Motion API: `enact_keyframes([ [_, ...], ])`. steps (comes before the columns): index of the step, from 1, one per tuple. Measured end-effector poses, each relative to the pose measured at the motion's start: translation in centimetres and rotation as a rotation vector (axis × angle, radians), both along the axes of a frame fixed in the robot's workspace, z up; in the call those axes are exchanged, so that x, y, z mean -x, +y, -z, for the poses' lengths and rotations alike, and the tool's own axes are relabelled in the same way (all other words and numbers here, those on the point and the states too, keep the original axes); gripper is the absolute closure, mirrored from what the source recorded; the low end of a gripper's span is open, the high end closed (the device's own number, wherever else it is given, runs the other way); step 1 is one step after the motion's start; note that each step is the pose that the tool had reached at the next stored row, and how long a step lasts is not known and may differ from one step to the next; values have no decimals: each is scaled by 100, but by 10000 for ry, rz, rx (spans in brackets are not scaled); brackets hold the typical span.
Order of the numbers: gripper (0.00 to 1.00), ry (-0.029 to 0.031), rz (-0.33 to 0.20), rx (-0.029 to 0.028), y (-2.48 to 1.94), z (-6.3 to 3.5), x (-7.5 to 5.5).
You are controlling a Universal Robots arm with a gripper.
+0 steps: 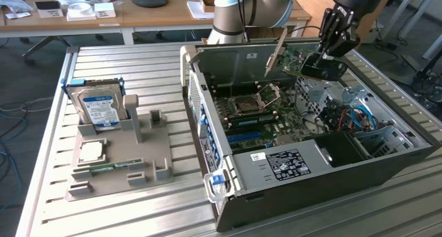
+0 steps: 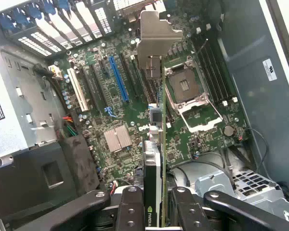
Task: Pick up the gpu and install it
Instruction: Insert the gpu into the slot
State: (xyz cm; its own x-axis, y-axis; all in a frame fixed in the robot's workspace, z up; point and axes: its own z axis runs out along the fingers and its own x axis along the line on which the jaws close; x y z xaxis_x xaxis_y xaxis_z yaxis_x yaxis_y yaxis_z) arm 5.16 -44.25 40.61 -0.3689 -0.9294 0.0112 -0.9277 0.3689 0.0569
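Slatted metal makes up the table (image 1: 124, 216), and at the exterior view's left a grey moulded holder (image 1: 148, 159) sits on it. A blue-labelled hard drive (image 1: 100, 108) stands upright in the holder's far slot. A square processor chip (image 1: 93, 150) lies flat nearer the camera, and a small green memory stick (image 1: 111, 167) lies in the groove just in front of it.

Towards the middle, an open computer case (image 1: 304, 167) lies on its side with its motherboard (image 1: 259, 118) facing up and the processor socket (image 1: 252, 105) uncovered. A long blue slot (image 1: 245, 137) runs along the board's near part.

Further right, above the far end of the case, the gripper (image 1: 323, 53) is clenched on the gpu (image 1: 295, 58). The card is in the air, clear of the board and on edge, with its silver bracket (image 1: 276, 53) pointing towards the exterior view's left.

In the wrist view the gpu (image 2: 154, 163) shows edge-on. A black finger (image 2: 131, 209) presses on either face, so the gripper (image 2: 159, 214) grasps it firmly. The card's bracket (image 2: 156, 38) hangs over the motherboard (image 2: 120, 139), between the blue slot (image 2: 118, 79) and the processor socket (image 2: 188, 91), touching neither.
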Motion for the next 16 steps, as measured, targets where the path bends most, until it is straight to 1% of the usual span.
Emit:
enact_keyframes([
  [14,73,0,-7,0,0,0,0],
  [16,73,0,-173,-1,0,1,0],
])
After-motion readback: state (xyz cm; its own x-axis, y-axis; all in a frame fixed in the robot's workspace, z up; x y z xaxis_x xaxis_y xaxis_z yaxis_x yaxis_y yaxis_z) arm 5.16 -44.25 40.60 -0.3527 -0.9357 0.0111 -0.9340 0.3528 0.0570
